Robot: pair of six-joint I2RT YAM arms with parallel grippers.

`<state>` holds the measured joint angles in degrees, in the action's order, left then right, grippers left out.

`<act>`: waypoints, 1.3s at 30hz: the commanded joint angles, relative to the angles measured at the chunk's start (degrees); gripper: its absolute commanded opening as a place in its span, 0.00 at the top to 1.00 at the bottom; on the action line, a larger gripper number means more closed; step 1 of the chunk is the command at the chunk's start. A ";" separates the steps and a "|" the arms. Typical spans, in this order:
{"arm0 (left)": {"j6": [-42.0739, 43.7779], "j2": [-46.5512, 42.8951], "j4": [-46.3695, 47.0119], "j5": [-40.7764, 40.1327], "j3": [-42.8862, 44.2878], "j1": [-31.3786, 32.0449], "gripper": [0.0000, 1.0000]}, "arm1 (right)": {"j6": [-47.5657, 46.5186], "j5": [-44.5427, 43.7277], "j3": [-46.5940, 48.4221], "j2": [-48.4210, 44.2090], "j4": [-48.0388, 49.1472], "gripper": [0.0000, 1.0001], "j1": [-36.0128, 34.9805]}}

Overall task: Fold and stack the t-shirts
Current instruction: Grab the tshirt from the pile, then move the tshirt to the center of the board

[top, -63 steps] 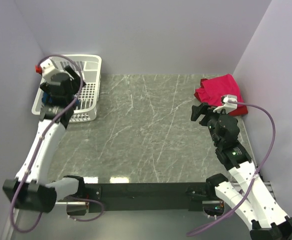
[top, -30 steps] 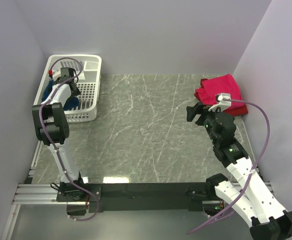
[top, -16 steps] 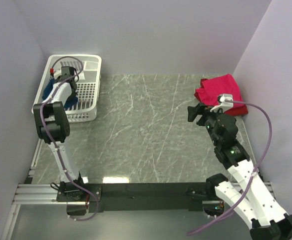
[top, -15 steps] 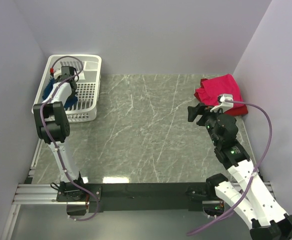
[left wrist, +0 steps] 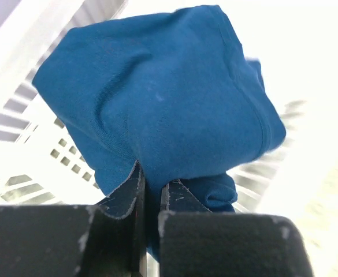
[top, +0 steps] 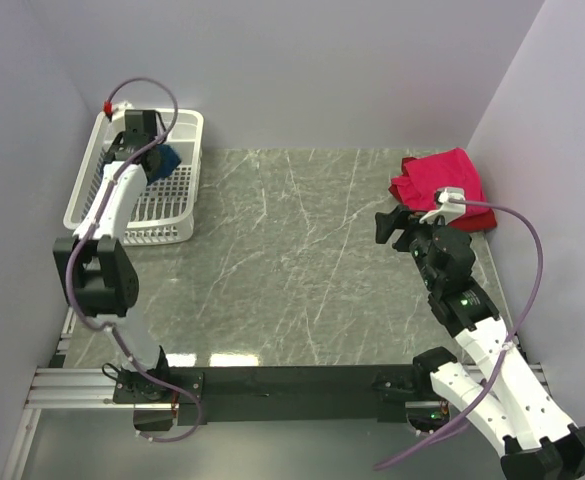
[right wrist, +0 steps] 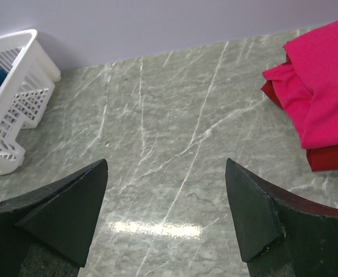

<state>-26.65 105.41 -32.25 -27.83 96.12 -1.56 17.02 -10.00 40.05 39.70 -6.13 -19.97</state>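
A navy blue t-shirt point(left wrist: 169, 98) hangs bunched over the white basket point(left wrist: 24, 133), and my left gripper point(left wrist: 152, 186) is shut on a fold of it. From above, that left gripper point(top: 155, 157) is over the basket's far end with the blue t-shirt point(top: 168, 160) at its tip. A folded pinkish-red t-shirt point(top: 442, 178) lies at the table's far right on a darker red one point(right wrist: 330, 157). My right gripper point(right wrist: 166, 173) hovers open over bare table, left of the pinkish-red t-shirt point(right wrist: 325, 86), holding nothing.
The white slotted basket point(top: 177, 205) stands in the far left corner against the walls. The grey marble tabletop point(top: 302, 260) stretches between the basket and the red pile. Walls close in the back and both sides.
My left gripper has shut on the blue t-shirt inside the basket and lifted it toward the basket's far end. The right arm has barely moved.
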 commanded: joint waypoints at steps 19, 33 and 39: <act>-1.03 -29.03 14.85 19.93 -22.97 34.16 0.03 | 0.56 -0.99 1.17 0.99 -3.18 0.11 0.45; -2.89 -14.72 19.77 3.14 -23.44 52.88 0.05 | 5.83 2.36 -0.15 16.45 -1.34 0.19 0.10; -2.35 -0.48 16.61 0.06 -12.63 56.76 0.11 | 8.56 -2.47 -0.68 19.27 -2.65 0.20 0.19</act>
<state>-29.23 100.92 -15.20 -23.92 79.05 55.09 23.33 -9.15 39.83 59.24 -8.84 -19.99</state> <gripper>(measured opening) 0.898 0.801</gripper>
